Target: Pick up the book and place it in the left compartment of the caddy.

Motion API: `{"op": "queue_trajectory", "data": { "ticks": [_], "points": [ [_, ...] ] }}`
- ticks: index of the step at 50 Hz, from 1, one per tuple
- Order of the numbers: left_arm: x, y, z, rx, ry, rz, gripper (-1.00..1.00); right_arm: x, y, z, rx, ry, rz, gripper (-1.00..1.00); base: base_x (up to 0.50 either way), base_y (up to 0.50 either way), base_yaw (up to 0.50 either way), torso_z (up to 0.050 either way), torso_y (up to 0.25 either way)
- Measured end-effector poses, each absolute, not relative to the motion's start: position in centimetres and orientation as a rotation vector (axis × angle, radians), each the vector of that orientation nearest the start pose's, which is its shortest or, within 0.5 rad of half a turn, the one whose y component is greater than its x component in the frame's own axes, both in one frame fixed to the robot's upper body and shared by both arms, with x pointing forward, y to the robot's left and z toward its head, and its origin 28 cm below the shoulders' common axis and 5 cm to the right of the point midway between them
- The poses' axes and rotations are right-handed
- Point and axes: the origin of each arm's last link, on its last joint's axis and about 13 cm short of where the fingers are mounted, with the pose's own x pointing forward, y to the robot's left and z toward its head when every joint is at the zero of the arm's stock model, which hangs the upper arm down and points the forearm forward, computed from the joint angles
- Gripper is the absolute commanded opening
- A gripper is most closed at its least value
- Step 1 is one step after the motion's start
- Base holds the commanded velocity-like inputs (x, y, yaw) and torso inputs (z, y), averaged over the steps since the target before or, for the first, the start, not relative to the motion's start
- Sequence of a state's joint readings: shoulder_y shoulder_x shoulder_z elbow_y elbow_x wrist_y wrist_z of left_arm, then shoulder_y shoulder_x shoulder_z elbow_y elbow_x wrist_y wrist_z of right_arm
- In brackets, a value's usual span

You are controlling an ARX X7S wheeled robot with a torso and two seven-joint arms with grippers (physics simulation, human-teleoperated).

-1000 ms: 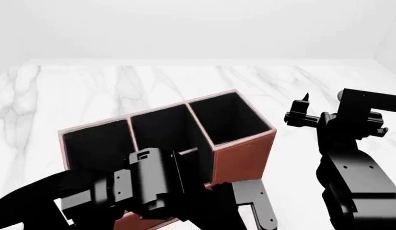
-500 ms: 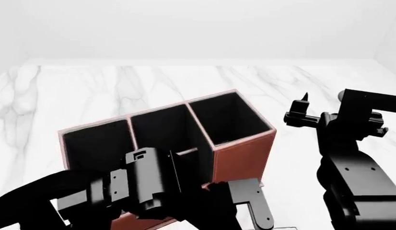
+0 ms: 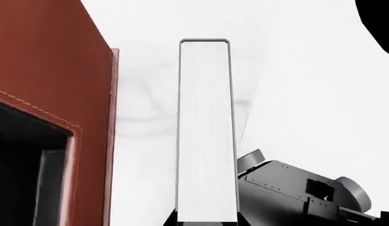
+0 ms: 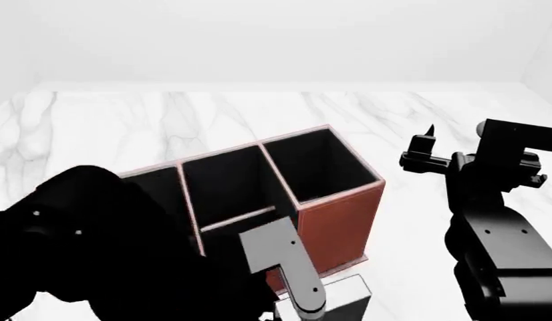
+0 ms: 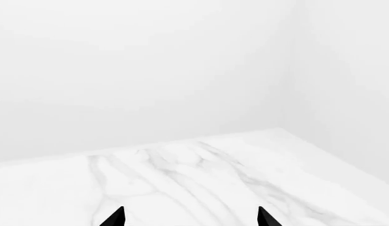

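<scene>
- The left gripper [image 3: 206, 222] is clamped on the book [image 3: 206, 132]: in the left wrist view its two dark fingertips flank the book's near end at the frame edge, one on each side.
- The book shows its white page edges to that camera, framed by a thin dark cover line, and it stretches straight away from the gripper.
- Just beside the book in the same view stands the caddy [image 3: 53, 84], its reddish-brown wall with pale stitching near the book; a strip of marble shows between them, so they look apart.
- A black-lined opening of the caddy shows at the wall's lower part; which compartment it is cannot be told from this view.
- In the head view the left arm [image 4: 107, 247] is a big dark mass covering the caddy's left end, so the left compartment is hidden there.
- Below the caddy's front wall a pale block [image 4: 343, 297], probably the book, shows beside a grey finger [image 4: 285, 267] of the left gripper.
- The caddy's tall square end compartment [image 4: 321, 164] and a middle compartment [image 4: 224, 184] are open to view.
- The right gripper [image 5: 189, 217] hangs well apart to the right, above the marble table [image 5: 182, 179]; its two fingertips are spread with nothing between them.
</scene>
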State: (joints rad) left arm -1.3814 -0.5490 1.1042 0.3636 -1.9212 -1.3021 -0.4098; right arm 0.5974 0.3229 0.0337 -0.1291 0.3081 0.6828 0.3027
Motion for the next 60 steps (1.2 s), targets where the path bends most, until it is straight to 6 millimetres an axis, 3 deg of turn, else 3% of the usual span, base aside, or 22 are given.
{"op": "queue_trajectory", "data": {
  "ticks": [16, 31, 46, 60],
  "points": [
    [19.3, 21.1, 33.4, 0.343, 0.691, -0.801, -1.0, 30.8, -17.5, 16.6, -0.012, -0.046, -0.321, 1.0, 0.0, 0.0, 0.0, 0.0, 0.001],
    [17.7, 22.2, 40.6, 0.122, 0.638, -0.374, -1.0, 30.9, -17.6, 16.6, -0.011, -0.043, -0.326, 1.0, 0.0, 0.0, 0.0, 0.0, 0.001],
    [19.2, 21.0, 42.7, -0.098, 0.67, 0.026, -1.0, 31.1, -17.5, 16.8, -0.01, -0.044, -0.325, 1.0, 0.0, 0.0, 0.0, 0.0, 0.001],
    [20.9, 19.9, 42.6, -0.176, 0.726, 0.197, -1.0, 31.2, -17.3, 16.8, -0.01, -0.043, -0.323, 1.0, 0.0, 0.0, 0.0, 0.0, 0.001]
  ]
}}
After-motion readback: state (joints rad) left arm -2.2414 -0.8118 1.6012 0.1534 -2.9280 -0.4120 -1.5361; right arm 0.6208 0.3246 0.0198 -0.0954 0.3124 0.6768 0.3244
